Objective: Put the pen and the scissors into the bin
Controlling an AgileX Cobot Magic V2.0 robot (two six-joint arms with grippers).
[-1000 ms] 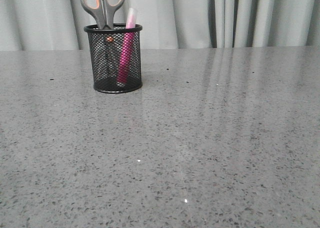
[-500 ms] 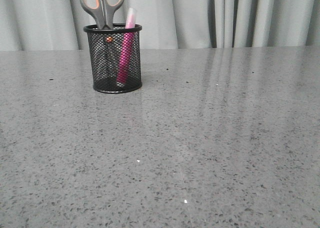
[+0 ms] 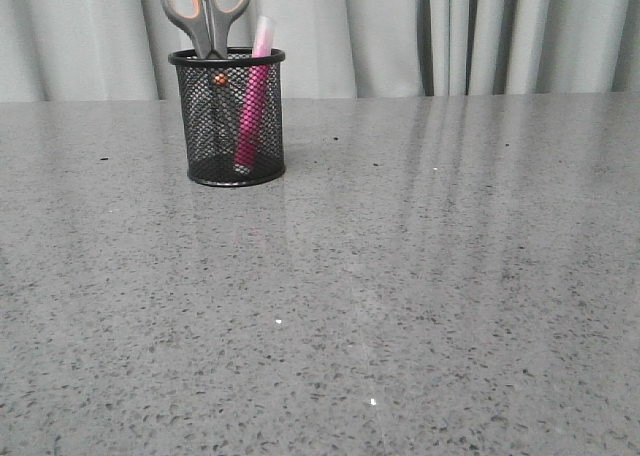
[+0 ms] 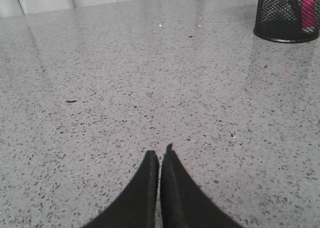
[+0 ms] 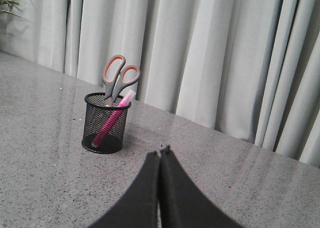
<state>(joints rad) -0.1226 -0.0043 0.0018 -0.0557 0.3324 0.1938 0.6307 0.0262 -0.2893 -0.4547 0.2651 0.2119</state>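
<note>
Both pairs of fingers you see are pressed together and hold nothing: the left gripper (image 4: 160, 155) hangs low above the speckled grey table (image 3: 420, 276), the right gripper (image 5: 161, 155) is higher. Well apart from them stands the black mesh pen cup (image 3: 228, 116). Inside it the scissors (image 3: 206, 11) stand handles up, and the pink pen (image 3: 252, 96) leans beside them.

Left gripper (image 4: 159, 155), right gripper (image 5: 161, 152): matte black, smooth, curved, tapering to points.
</note>
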